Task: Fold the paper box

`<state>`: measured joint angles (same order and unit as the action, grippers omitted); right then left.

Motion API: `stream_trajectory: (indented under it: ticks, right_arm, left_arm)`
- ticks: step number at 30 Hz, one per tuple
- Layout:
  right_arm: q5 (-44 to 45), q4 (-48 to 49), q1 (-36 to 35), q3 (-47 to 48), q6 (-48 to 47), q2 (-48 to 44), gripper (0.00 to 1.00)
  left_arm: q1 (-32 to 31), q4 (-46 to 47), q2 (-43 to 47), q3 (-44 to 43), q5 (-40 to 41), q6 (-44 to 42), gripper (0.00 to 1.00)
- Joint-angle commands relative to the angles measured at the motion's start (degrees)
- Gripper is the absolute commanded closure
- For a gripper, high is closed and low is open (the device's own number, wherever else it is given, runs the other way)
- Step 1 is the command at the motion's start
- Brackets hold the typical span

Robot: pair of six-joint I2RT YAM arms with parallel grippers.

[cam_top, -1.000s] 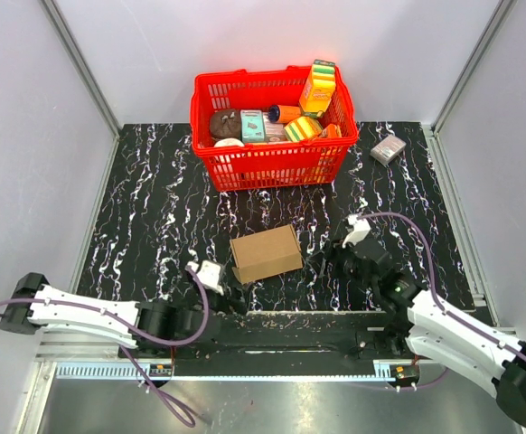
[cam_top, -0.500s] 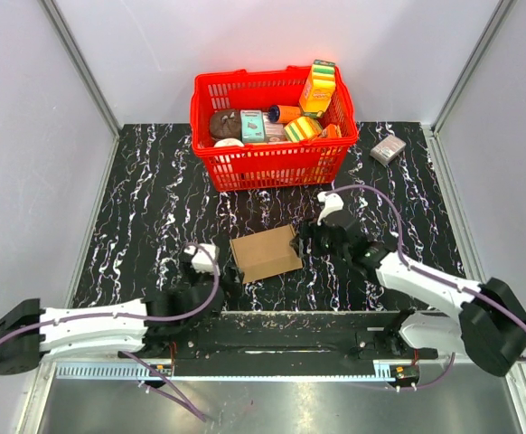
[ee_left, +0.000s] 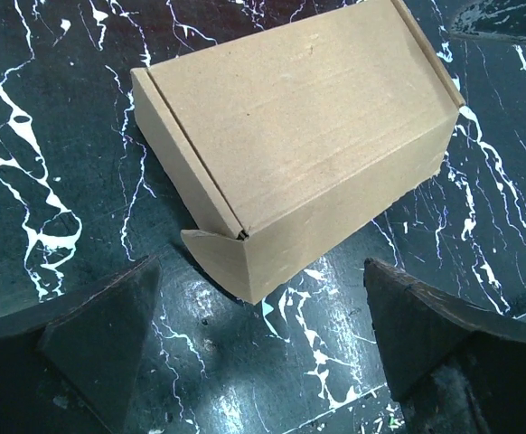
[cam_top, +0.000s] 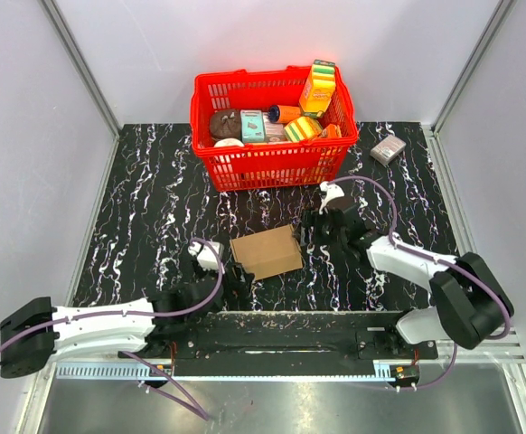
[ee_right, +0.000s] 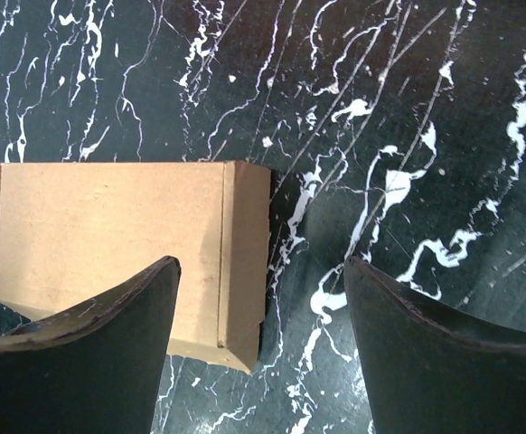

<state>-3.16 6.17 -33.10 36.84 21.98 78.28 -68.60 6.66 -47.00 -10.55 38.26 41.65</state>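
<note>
The paper box [cam_top: 266, 252] is a plain brown carton, its lid down but a flap still sticking out at the near corner, lying on the black marbled table. It also shows in the left wrist view [ee_left: 299, 136] and the right wrist view [ee_right: 127, 258]. My left gripper [cam_top: 236, 276] is open and empty just near-left of the box; its fingers [ee_left: 91, 334] frame the box's near corner without touching. My right gripper [cam_top: 314, 226] is open and empty at the box's right end; one finger [ee_right: 91, 353] hangs over the box top, the other over bare table.
A red basket [cam_top: 272, 163] full of colourful packages stands at the back of the table. A small grey-pink box [cam_top: 388, 149] lies at the back right. The table's near edge and a metal rail run close behind the arms.
My right gripper has swung left and further back up to the box's right end. My left gripper has moved slightly right and forward toward the box's near-left corner. The box has barely shifted.
</note>
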Motion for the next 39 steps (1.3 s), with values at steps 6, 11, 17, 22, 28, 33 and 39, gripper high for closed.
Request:
stream_trajectory:
  ticks: [6, 11, 17, 22, 28, 33, 39]
  right_arm:
    - [-5.63, 7.44, 1.11, 3.06, 0.26, 5.04, 0.21]
    - [-6.16, 8.15, 1.2, 2.89, 0.35, 5.3, 0.21]
    - [-7.39, 9.03, 1.2, 2.8, 0.26, 6.27, 0.21]
    - [-8.79, 10.43, 1.2, 2.45, 0.61, 6.97, 0.22]
    - [-10.38, 11.58, 1.29, 2.36, 1.66, 8.11, 0.23]
    - [-10.9, 11.67, 1.2, 2.36, 1.84, 8.38, 0.24]
    - [-12.31, 12.1, 1.2, 1.92, 2.81, 8.38, 0.29]
  left_arm:
    - [1.1, 3.98, -3.0, -0.53, -5.12, 3.79, 0.01]
    - [1.8, 6.08, -6.95, -1.4, -6.61, 4.32, 0.01]
    - [2.24, 10.57, -12.66, -3.07, -8.82, 4.14, 0.01]
    - [3.2, 12.68, -13.64, -3.6, -9.52, 3.09, 0.01]
    - [4.26, 14.7, -14.78, -4.04, -12.5, 2.21, 0.01]
    - [4.35, 16.46, -16.54, -4.31, -15.05, 2.21, 0.01]
    - [4.35, 17.25, -17.25, -4.66, -16.81, 1.95, 0.01]
